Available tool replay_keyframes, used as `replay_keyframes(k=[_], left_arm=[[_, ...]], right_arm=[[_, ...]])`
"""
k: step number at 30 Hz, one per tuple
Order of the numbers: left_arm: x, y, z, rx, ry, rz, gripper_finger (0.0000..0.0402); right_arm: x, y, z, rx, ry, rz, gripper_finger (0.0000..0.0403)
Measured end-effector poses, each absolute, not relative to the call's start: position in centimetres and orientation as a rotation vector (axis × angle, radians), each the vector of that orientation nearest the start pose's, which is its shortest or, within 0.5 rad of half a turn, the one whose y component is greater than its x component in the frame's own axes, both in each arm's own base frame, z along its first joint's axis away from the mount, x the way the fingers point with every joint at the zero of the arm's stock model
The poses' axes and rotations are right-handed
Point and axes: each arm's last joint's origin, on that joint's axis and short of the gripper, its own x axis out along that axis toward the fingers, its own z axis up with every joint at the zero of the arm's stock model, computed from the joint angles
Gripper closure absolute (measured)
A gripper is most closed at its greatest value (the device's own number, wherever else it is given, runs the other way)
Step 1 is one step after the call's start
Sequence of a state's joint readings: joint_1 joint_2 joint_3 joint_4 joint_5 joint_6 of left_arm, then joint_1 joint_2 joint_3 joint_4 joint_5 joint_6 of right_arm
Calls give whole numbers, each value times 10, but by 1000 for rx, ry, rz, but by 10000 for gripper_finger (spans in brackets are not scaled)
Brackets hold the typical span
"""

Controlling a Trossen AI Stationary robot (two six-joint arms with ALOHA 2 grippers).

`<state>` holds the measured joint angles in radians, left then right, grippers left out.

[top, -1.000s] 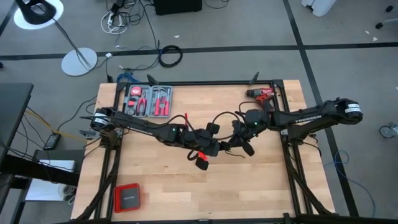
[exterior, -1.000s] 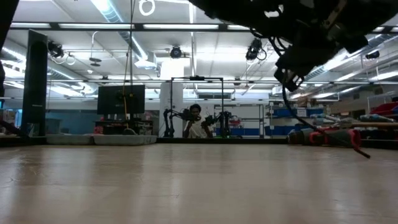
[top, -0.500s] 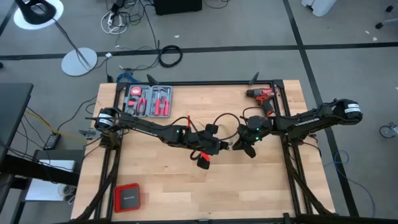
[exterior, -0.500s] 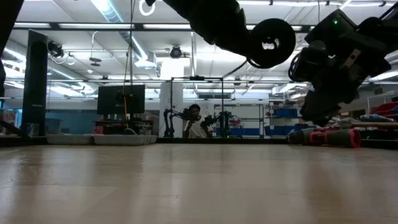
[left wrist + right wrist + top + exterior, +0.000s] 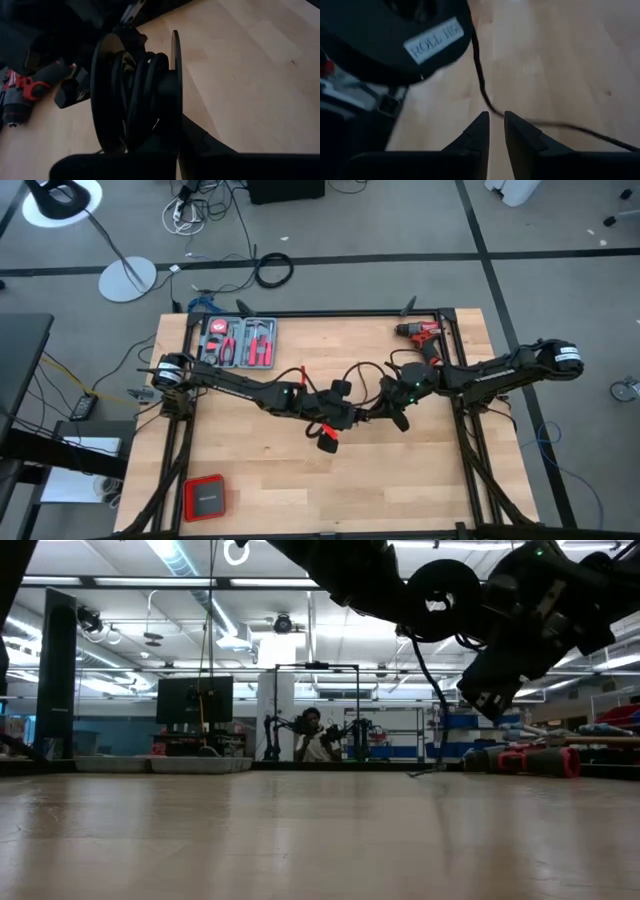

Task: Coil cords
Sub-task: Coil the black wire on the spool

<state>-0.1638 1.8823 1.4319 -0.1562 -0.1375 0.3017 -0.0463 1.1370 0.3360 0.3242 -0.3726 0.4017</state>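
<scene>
Wooden table (image 5: 270,480): red-handled tools in tool tray (image 5: 239,342), far-left corner.

tool tray (image 5: 238,342) at table's far left, drill (image 5: 419,333) far right, case (image 5: 204,498) near left corner

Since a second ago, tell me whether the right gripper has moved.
Yes. In the low view the right gripper has shifted slightly down, closer to the table.
</scene>
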Motion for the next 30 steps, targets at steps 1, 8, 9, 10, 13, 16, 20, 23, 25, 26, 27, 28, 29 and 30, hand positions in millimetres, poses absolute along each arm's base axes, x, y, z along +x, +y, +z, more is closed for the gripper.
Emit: replay_keyframes(k=[1,8,9,10,13,16,20,23,25,26,27,28,29,30], left_arm=[[422,-66,247,383,591,-116,401],[422,-66,248,383,584,-115,401],[422,-66,248,383,583,-115,401],[422,-66,248,382,581,-114,401],[423,-66,248,382,578,-114,401],[423,-66,249,383,564,-113,401],[426,-66,253,382,517,-107,401],[427,-67,255,399,490,-108,401],[428,-67,256,405,480,-108,401],[428,-67,256,405,479,-108,401],[428,-67,256,405,478,-108,401],[427,-67,257,405,477,-107,401],[427,-67,257,405,476,-107,401],[427,-67,258,405,475,-107,401]], right_arm=[[207,1,165,462,538,229,343],[207,6,161,239,543,202,341],[206,7,160,205,553,189,339],[206,7,159,168,560,176,336],[203,9,153,82,571,137,322],[202,13,150,46,539,143,302],[203,18,149,21,508,137,270],[203,16,147,-20,523,87,249],[203,16,144,-38,540,70,236],[203,15,142,-52,560,61,231],[201,15,140,-71,585,53,227],[200,14,138,-95,610,37,223],[199,13,135,-120,633,12,220],[198,12,134,-147,653,-12,218]])
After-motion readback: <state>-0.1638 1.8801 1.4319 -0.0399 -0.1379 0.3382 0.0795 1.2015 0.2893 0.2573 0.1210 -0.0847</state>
